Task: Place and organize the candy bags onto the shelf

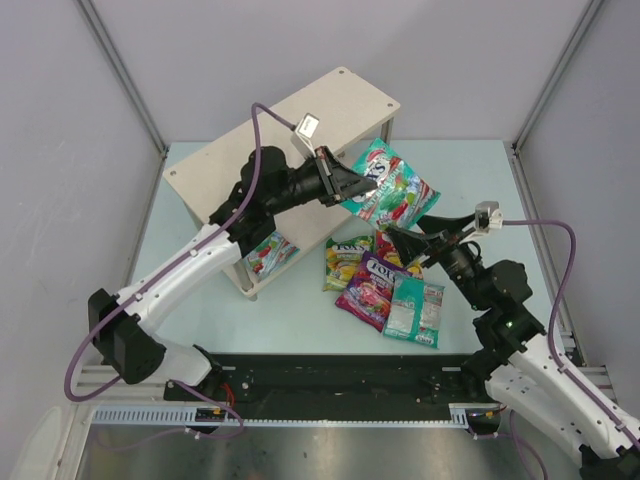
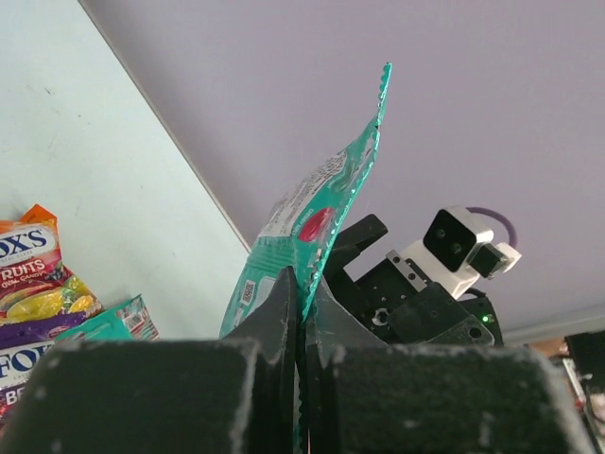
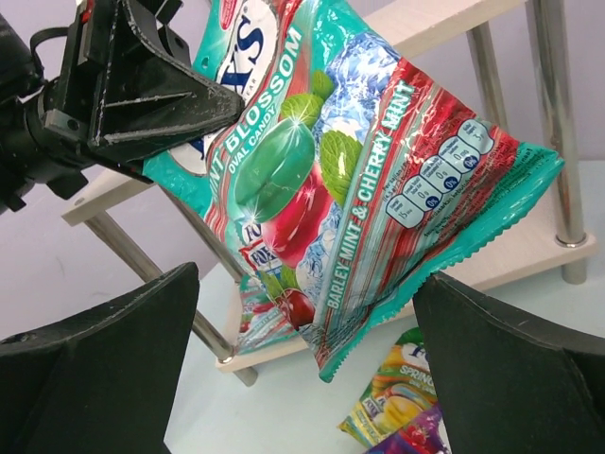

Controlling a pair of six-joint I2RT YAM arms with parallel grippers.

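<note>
1. While it's pinched by one edge in the tightly closed left jaws, the teal mint bag [image 1: 395,190] is held up in the air just beside the right end of the shelf [image 1: 300,120].
2. The right jaws are spread wide and empty, moving in around the bag's lower corner. No contact can be made out.
3. Looks like a hand-over from the left jaws to the right; another bag [image 1: 268,252] is already tucked on the lower board, and a pile of bags [image 1: 375,285] is left on the counter [image 1: 300,320].
4. Next, the right jaws probably need to close on the held bag, then the left ones let go.
</note>
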